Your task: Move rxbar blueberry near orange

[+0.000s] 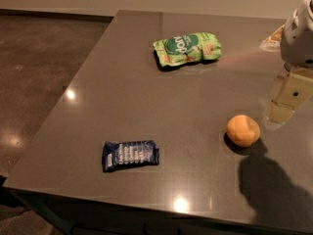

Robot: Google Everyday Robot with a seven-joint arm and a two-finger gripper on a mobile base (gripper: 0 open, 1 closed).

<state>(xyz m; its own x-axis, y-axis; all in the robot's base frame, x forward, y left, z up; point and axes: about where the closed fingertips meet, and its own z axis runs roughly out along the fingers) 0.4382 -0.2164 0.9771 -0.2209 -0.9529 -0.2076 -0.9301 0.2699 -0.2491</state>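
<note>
Right of the orange (243, 130), the gripper (286, 104) is cut by the right edge; far behind the orange, the arm (301, 33) half hides a pale object (270, 39).

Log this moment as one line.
rxbar blueberry: front-left, lying flat | orange: right, apart from bar | gripper: right edge, beyond orange

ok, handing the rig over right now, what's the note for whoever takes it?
Gripper: at the right edge of the view, over the table, just right of the orange. It is nowhere near the bar.
Bar: flat on the table near the front left edge, far from the orange.
Orange: front right of the table.
Pouch: far side, out of the way.
Done: nothing yet, the bar is not grasped.
Left: reach across to the bar, pick it up, set it down next to the orange.
</note>
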